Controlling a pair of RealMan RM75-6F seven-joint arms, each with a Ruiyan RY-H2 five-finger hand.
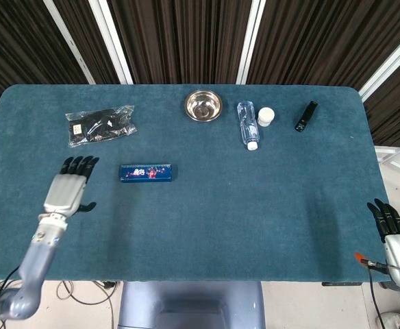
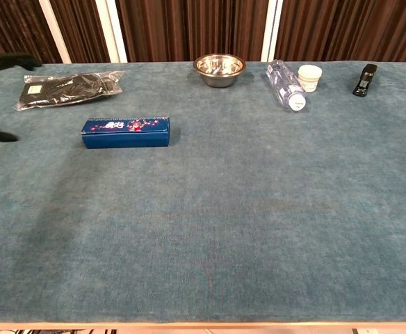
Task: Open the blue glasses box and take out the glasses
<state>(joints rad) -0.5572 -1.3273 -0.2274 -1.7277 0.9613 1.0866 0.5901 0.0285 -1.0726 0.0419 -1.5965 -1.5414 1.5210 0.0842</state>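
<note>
Blue glasses box point(image 1: 146, 173) sits closed and lying flat in the left half of the surface point(image 1: 255, 219), about midway between the far and near edges, long side parallel to the near edge. It's a long narrow rectangular case, dark blue with a red-and-white print on the lid; nothing touching it. Judging by looks it's light and rigid, probably smooth-sided, so it'll likely skid on the cloth if you push it one-handed: pin one end down and lift the lid along a long edge, which side is hinged you can't tell from here. Glasses inside not visible; treat them as fragile, take them by the frame. Your left hand point(image 1: 66, 192) is just left of the box, not touching, fingers straight and spread, holding nothing. Your right hand point(image 1: 397, 240) is at the near right corner, well apart from the box, fingers extended, empty. Farther out along the far edge: a black item in a clear bag point(image 1: 99, 125) toward the far left, steel bowl point(image 1: 203, 105) at the middle, a lying water bottle point(image 1: 248, 124), small white cup point(image 1: 266, 116), black stapler point(image 1: 305, 116).
</note>
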